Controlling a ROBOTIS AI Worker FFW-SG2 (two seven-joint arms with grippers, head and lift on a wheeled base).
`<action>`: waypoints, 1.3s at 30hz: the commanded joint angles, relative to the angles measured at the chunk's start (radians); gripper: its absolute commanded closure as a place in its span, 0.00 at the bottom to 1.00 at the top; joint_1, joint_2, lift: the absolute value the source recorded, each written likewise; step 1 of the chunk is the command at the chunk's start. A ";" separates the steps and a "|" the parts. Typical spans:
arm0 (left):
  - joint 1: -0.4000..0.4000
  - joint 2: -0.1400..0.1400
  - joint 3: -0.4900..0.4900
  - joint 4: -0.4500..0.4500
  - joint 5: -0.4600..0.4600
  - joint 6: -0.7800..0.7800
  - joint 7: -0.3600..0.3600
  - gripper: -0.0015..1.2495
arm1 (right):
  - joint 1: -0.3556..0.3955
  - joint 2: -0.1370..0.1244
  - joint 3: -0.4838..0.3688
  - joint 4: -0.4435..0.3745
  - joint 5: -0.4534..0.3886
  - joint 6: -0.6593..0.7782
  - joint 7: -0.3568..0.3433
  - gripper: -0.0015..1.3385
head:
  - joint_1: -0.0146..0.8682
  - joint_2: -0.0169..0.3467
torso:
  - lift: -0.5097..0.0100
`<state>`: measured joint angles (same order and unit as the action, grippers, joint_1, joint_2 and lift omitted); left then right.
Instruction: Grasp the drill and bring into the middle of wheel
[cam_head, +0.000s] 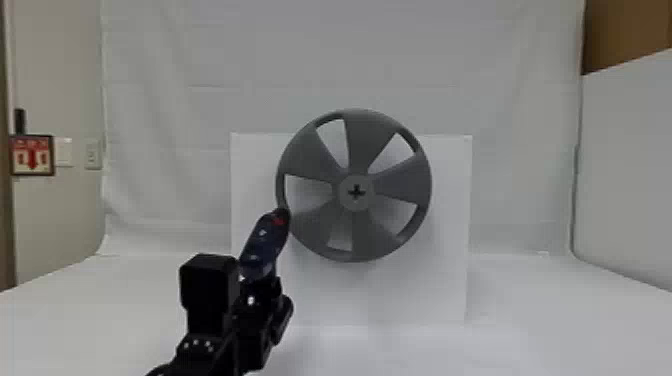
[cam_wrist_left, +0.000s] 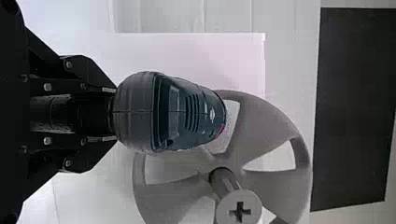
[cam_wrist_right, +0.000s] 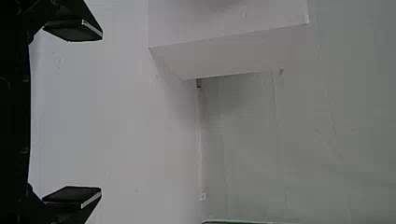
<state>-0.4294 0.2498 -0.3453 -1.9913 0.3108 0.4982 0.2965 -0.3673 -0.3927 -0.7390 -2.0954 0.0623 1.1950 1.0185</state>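
The left gripper (cam_head: 260, 282) has its jaws closed on the dark blue-and-black drill (cam_head: 265, 245), near the round grey spoked wheel (cam_head: 361, 235) (the right gripper's (cam_wrist_right: 101, 113) gape wide, empty).

The dark blue and black drill (cam_head: 265, 245), with a touch of red at its far end, is held in the left gripper (cam_head: 261, 290), leaning in the head view toward the lower left rim of the upright, gray, five-spoked wheel (cam_head: 357, 145), whose jutting hub bears a dark cross.
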 joint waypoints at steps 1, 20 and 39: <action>-0.008 -0.011 0.009 0.037 -0.006 0.006 0.004 0.97 | -0.001 0.000 0.003 0.000 0.004 0.000 0.000 0.10 | 0.08 0.13 | 0.21; -0.011 -0.040 0.048 0.141 0.034 0.023 0.015 0.97 | 0.001 0.002 0.004 0.000 0.007 0.000 0.000 0.10 | 0.08 0.13 | 0.21; -0.006 -0.049 0.058 0.180 0.027 0.022 0.015 0.97 | 0.001 0.005 0.004 0.000 0.011 0.000 0.000 0.10 | 0.08 0.13 | 0.21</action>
<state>-0.4358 0.2016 -0.2870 -1.8143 0.3448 0.5201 0.3114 -0.3665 -0.3880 -0.7348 -2.0949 0.0721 1.1949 1.0185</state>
